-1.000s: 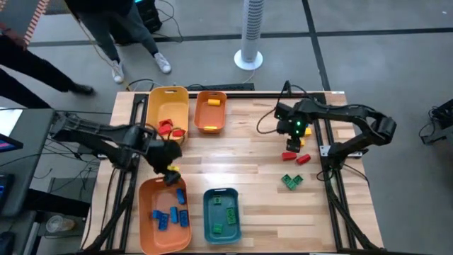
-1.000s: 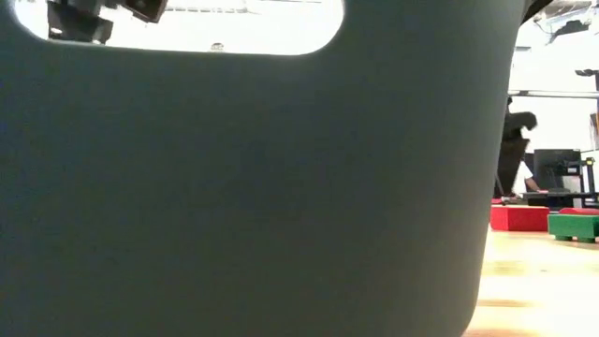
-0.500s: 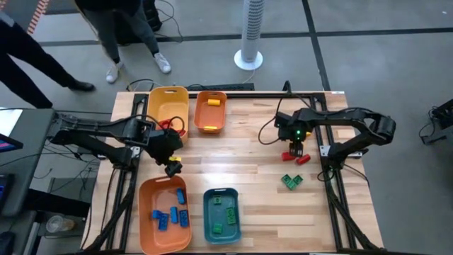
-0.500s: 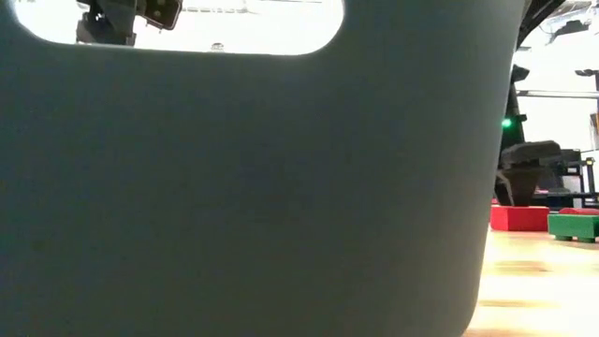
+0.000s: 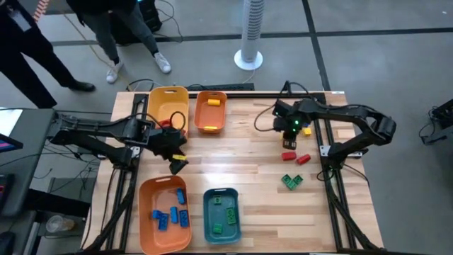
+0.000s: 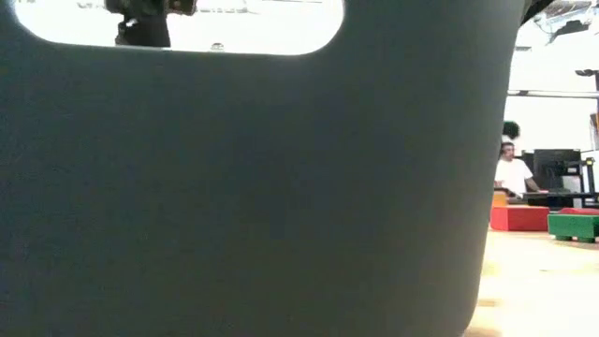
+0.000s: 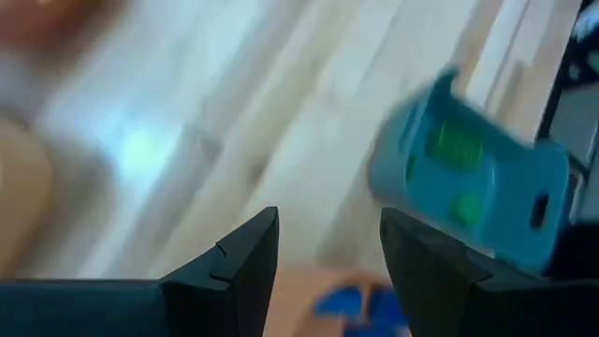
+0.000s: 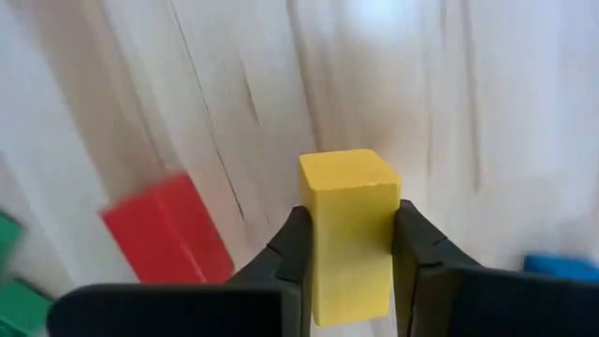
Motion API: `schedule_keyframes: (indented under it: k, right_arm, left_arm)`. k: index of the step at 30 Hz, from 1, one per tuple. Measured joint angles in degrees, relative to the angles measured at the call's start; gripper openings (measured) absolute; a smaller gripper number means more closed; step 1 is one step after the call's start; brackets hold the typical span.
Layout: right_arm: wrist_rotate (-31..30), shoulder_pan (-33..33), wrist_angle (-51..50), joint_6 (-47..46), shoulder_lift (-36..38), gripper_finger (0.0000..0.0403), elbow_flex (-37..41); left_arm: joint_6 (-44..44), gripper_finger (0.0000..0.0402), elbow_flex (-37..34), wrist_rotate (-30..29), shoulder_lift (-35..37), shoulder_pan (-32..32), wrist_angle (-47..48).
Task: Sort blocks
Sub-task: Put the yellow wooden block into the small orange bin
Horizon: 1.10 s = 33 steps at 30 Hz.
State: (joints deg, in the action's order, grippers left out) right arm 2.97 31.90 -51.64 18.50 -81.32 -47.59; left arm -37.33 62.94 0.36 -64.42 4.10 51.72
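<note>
Left side first: left gripper hangs over bare wood between the yellow bin and the big orange bin. Fingers stand apart w/ nothing between them, so that arm is empty. Red blocks sit in the yellow bin, blue blocks in the big orange bin, green blocks in the teal bin. The small orange bin at the back already holds two yellow blocks.

Right side: right gripper is up over the table's far right part, clamped on a yellow block; wrist view shows the block squeezed between both fingers, clear of the wood. Loose on the table just nearer the front: two red blocks, then a pair of green ones. Low view is almost fully blocked by a bin wall; a person sits far off in the room.

Step in hand, as I read it: carry yellow to the small orange bin. To do it well: keep the squeeze firm, grip looks centred so it shouldn't twist. Travel high enough to clear the bin rim, stop over the bin's middle, then let go low so it doesn't bounce out. The left arm is nearby, so keep paths apart.
</note>
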Motion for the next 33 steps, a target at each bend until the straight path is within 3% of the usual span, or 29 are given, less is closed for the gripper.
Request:
schedule_keyframes:
  k: [4,7,11,14,17,21,24,30,33]
  right_arm:
    - [3.75,-0.73,0.07,-0.89,-0.02,0.0088,-6.04]
    - [9.33,-1.84,3.29,-3.15,-0.02,0.009,-11.41]
    - [15.38,-3.6,15.85,-9.34,0.04,0.009,-16.87]
    - [20.3,-4.12,26.41,-15.42,0.47,0.0091,-18.55]
    - [21.28,-5.64,37.69,-20.35,1.5,0.0091,-18.69]
    - [21.3,-8.81,49.3,-23.41,1.36,0.0091,-18.69]
    - [20.98,-10.08,55.38,-25.95,1.36,0.0091,-18.69]
    - [19.34,-10.01,59.28,-28.17,1.31,0.0091,-18.69]
    - [19.01,-10.6,62.05,-28.93,-0.09,0.0091,-18.8]
  left_arm:
    - [4.85,0.0182,0.0,-8.02,-0.38,-1.4,-5.84]
    - [12.49,0.0182,-1.82,-11.44,-1.12,-3.82,-15.57]
    - [20.07,0.0182,-8.82,-4.79,-1.22,-9.33,-36.05]
    - [18.17,0.0182,-14.71,0.83,-1.01,-13.82,-48.54]
    - [16.13,0.0182,-18.24,2.17,-0.92,-17.05,-57.15]
    - [15.81,0.0191,-18.56,2.9,-2.59,-19.52,-61.25]
    - [16.23,0.0219,-17.47,4.49,-3.82,-20.64,-62.74]
    - [20.89,0.03,-14.62,3.8,-5.39,-21.05,-63.53]
    - [23.04,0.032,-12.88,4.35,-7.61,-21.13,-63.48]
